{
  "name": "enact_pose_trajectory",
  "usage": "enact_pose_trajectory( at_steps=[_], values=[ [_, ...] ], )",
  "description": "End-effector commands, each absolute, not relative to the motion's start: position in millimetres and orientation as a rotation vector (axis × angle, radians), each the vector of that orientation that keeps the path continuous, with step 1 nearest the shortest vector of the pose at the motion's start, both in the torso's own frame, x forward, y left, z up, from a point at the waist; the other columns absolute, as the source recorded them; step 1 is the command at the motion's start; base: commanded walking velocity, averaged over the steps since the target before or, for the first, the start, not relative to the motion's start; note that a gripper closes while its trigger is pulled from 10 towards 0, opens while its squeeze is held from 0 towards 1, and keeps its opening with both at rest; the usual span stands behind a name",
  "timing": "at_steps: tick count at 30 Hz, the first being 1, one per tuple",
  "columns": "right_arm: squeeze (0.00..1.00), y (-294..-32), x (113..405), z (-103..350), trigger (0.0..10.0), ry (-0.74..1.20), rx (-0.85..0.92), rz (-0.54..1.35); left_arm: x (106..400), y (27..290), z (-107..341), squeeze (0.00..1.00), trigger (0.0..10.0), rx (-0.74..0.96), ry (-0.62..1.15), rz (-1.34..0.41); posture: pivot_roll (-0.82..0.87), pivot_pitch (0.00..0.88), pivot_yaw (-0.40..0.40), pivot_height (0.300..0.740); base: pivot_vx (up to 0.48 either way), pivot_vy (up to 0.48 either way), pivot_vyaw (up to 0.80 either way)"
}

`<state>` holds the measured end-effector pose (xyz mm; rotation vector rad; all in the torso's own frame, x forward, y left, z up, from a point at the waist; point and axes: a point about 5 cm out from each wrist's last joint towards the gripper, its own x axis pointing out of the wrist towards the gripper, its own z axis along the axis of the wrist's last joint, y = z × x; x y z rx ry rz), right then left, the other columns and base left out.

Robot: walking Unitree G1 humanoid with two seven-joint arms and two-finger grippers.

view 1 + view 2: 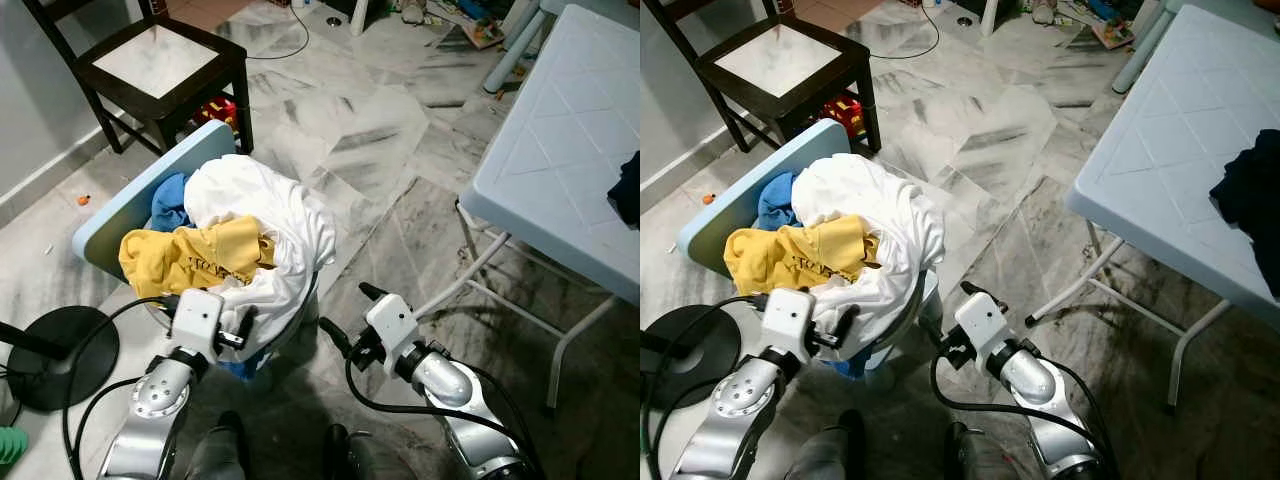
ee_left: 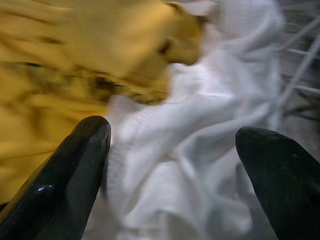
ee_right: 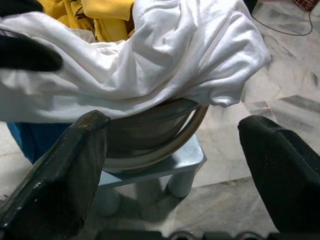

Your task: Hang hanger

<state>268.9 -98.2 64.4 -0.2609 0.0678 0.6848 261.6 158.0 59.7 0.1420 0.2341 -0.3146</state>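
Left eye view: the left pincer (image 1: 243, 328) touches the white cloth (image 1: 270, 215) heaped in a basket at 10 o'clock, beside a yellow shirt (image 1: 195, 255); the right pincer (image 1: 345, 315) hovers nearby. No hanger can be made out.

Left wrist view: fingers (image 2: 65, 175) released, spread over the cloth.

Right wrist view: fingers (image 3: 65, 175) released, facing the basket (image 3: 150, 145).

Grey-veined marble floor (image 1: 380, 130). On it, a small pale-blue plastic stool (image 3: 165, 167), legs down. A round basket (image 3: 150, 145) sits on the stool, heaped with laundry: white cloth (image 1: 270, 215) spilling over the rim, yellow garment (image 1: 195, 255) beside it, blue cloth (image 1: 170, 200) behind.

Dark wooden chair (image 1: 160, 65) stands near. Black round stand base (image 1: 60, 355) rests alongside. Pale-blue folding bench (image 1: 560, 150) stands opposite, dark cloth (image 1: 1250, 195) lying on it.
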Motion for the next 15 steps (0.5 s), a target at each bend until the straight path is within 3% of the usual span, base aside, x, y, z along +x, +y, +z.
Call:
enact_pose_trajectory(
  at_steps=[1,2,3,4,15],
  values=[
    [0.0,-102.0,264.4,57.4,10.0,0.104,-0.254,0.686,260.1,151.0,52.6,0.0,6.9,0.12,0.267,-0.37,0.03,0.267,-0.103,0.74,0.0,0.0,0.0],
    [0.0,-102.3,264.5,57.4,10.0,0.104,-0.256,0.686,261.3,149.6,52.5,0.0,4.7,0.118,0.268,-0.381,0.03,0.267,-0.103,0.74,0.0,0.0,0.0],
    [0.0,-102.6,264.6,57.3,10.0,0.105,-0.258,0.685,262.7,148.3,52.3,0.0,3.8,0.116,0.27,-0.387,0.03,0.267,-0.103,0.74,0.0,0.0,0.0],
    [0.0,-103.1,264.9,57.5,10.0,0.105,-0.261,0.683,264.6,146.9,52.0,0.0,0.0,0.108,0.275,-0.393,0.03,0.265,-0.102,0.74,0.0,0.0,0.0],
    [0.0,-108.0,264.7,57.3,10.0,0.11,-0.27,0.668,266.5,146.9,48.6,0.0,0.0,0.102,0.295,-0.393,0.02,0.262,-0.102,0.74,0.0,0.0,0.0]
  ],
)
